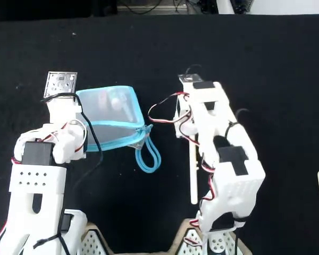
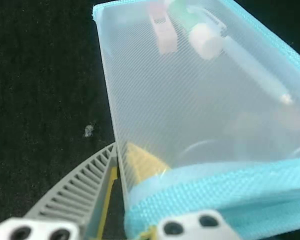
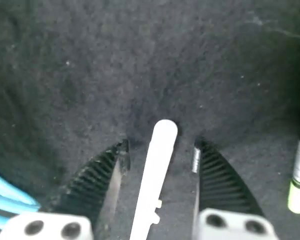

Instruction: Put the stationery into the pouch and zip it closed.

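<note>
Two arms at the packing step: the left gripper [image 2: 121, 160] is clamped on the zip edge of the pouch [image 1: 109, 114], which already holds some stationery [image 2: 205, 40]. The right gripper [image 3: 160, 145], jaws spread, straddles a white pen [image 3: 152, 185] on the table [image 1: 266, 64]. Closing on the pen and lifting it looks next.

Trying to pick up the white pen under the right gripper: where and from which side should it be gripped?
Grip the white pen across its thin barrel, a little back from the rounded tip, coming straight down from above. It seems to lie flat on the black table, and the open right gripper straddles it.
</note>
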Controlling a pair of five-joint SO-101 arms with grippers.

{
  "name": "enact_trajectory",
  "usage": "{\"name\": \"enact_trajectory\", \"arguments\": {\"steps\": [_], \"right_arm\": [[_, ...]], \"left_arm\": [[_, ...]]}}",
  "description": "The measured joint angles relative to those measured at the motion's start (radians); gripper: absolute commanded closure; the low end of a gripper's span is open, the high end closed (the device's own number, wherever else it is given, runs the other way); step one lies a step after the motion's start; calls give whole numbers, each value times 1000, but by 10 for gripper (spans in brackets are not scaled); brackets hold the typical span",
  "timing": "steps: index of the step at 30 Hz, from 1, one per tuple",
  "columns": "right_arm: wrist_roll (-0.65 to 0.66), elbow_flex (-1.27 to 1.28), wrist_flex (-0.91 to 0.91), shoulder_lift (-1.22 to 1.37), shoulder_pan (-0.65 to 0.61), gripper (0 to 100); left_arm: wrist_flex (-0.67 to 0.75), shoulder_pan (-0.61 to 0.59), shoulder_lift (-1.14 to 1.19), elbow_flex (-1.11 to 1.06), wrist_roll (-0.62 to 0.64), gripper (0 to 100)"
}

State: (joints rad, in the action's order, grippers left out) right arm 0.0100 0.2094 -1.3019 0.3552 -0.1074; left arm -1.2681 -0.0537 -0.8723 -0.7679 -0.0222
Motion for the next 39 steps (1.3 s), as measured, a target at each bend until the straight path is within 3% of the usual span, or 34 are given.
{"name": "enact_trajectory", "arguments": {"steps": [4,13,17,25,34,37,39], "right_arm": [[46,-3,0,12,9,983],[77,-9,2,14,0,744],[77,-11,0,14,-2,785],[124,-11,2,14,11,977],[163,-61,-8,86,8,808],[161,-114,-46,126,2,848],[161,-155,-83,155,0,942]], "left_arm": [[0,0,0,0,0,970],[0,0,0,0,0,970],[0,0,0,0,0,970],[0,0,0,0,0,970],[0,0,0,0,0,970],[0,0,0,0,0,970],[0,0,0,0,0,970]]}}
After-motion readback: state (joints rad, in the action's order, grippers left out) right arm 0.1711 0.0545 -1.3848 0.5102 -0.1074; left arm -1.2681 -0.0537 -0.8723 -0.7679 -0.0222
